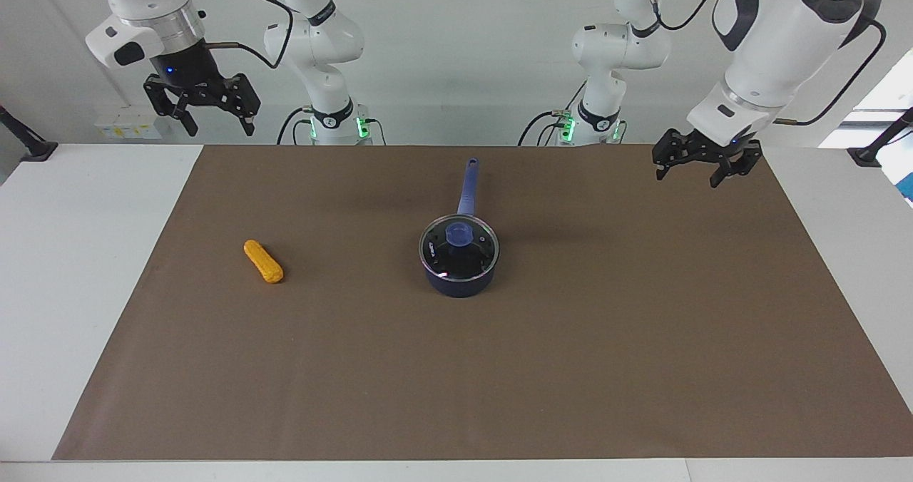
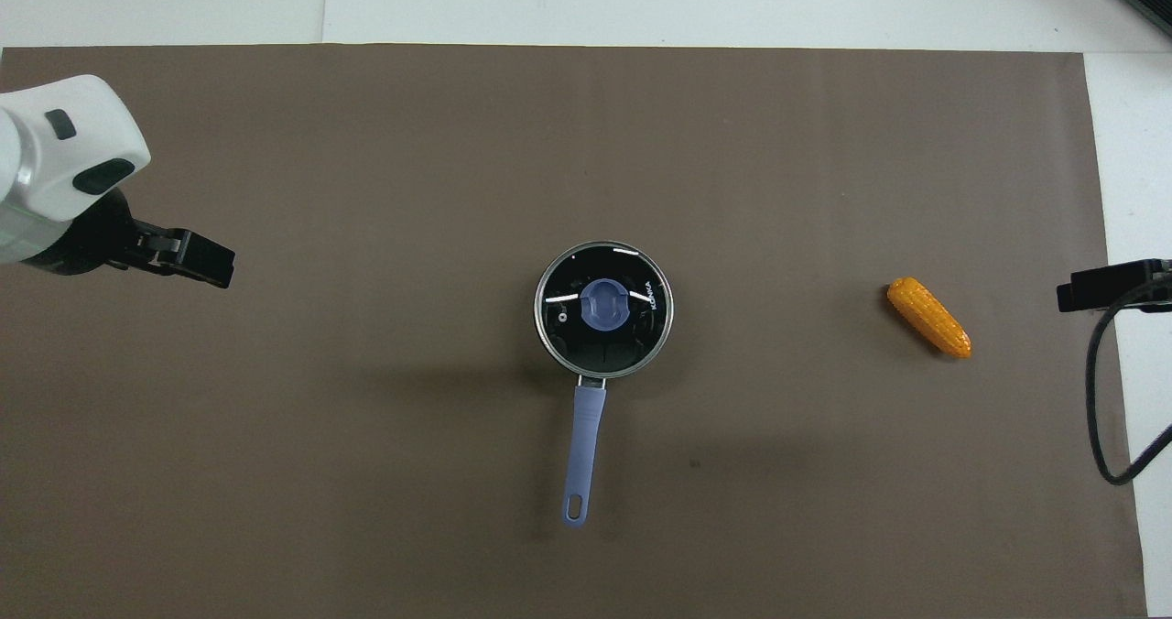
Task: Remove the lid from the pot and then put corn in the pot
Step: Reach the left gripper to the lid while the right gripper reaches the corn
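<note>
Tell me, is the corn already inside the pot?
No, the corn lies on the brown mat toward the right arm's end of the table, apart from the pot, whose lid is on.

Bare mat (image 1: 570, 339) surrounds the pot (image 1: 458, 277) (lid (image 1: 458, 252) on) and corn (image 1: 263, 262).

A robot lab: two white arms (image 1: 770, 33) bolted at the edge of a white table (image 1: 71, 254) under a brown mat (image 1: 499, 368), cables trailing, bare walls.
</note>
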Tool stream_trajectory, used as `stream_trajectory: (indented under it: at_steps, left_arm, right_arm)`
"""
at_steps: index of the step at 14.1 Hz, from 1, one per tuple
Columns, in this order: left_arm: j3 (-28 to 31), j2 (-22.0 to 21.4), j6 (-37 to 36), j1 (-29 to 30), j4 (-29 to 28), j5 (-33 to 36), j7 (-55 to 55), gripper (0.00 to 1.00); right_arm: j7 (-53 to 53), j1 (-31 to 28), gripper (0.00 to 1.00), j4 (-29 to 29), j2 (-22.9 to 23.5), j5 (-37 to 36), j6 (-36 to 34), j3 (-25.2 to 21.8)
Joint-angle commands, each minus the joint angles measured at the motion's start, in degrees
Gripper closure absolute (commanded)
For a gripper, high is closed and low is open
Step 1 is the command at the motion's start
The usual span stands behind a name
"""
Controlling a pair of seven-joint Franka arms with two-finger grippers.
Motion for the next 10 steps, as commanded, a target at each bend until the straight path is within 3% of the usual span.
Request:
stream_trajectory:
  at_steps: [1,4,7,10]
  left_arm:
    - [0.53,-2.83,3.82,-4.62,-5.82,-0.92,-1.71,0.0]
    - [0.53,-2.04,7.76,-10.42,-8.7,-0.92,-10.84,0.0]
    - [0.53,-1.17,15.23,-14.12,-13.36,-0.92,-11.38,0.0]
    - [0.53,2.6,18.32,-17.37,-13.29,-1.01,-14.17,0.0]
  right_arm:
    - [-3.26,-0.24,0.0,-1.39,-1.12,0.32,0.52,0.12]
    - [-6.7,-0.32,0.0,-7.97,-1.12,0.41,4.11,0.12]
    - [-10.47,-0.76,0.0,-11.67,-0.95,0.41,6.68,0.03]
    - [-14.95,-1.29,0.0,-15.97,-0.08,0.41,12.19,0.03]
